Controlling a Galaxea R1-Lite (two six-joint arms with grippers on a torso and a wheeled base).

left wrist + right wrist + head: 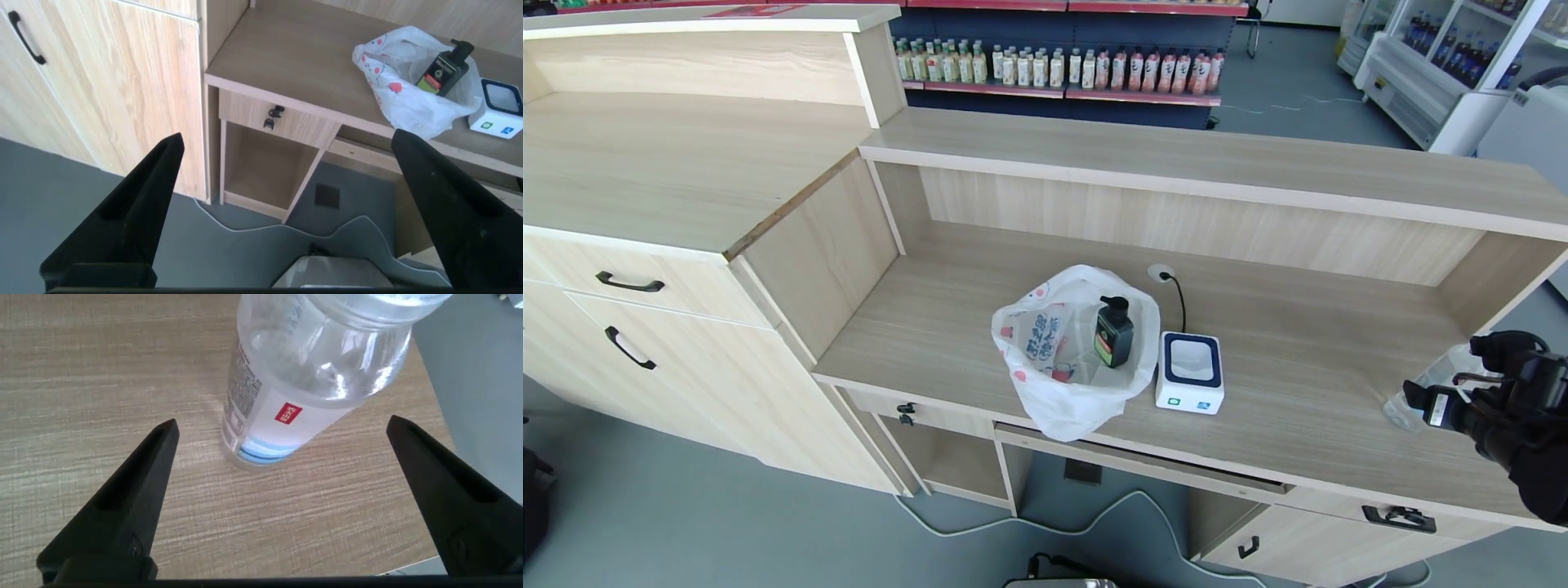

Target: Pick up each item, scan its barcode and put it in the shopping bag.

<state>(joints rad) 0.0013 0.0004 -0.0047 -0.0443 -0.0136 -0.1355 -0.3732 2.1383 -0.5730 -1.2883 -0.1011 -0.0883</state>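
Nearest in the head view was the right end effector (1454,376), at the 4 o'clock corner of the table (1307,343), fingers apart on either side of a clear water bottle (1417,396). From the scanner (1190,371) that bottle stood well apart at 3 o'clock. The shopping bag (1045,359) lay just beside the scanner at 9 o'clock, mouth open, with a black pump bottle (1112,331) upright inside.

Left wrist view: the left end effector (286,139) hung over the floor (98,188) in front of the table (270,73), fingers wide apart and holding nothing. The shopping bag (400,90), the pump bottle (441,69) and the scanner (500,110) lay far beyond it.

Right wrist view: the right end effector (282,423) was spread open, and the water bottle (310,367) sat in the gap, touching neither finger as far as I could tell. It seemed to stand on its base, long axis upright, so the right arm was by far the nearer. Closing on its body looked like the coming move, then a carry toward 9 o'clock to the scanner.
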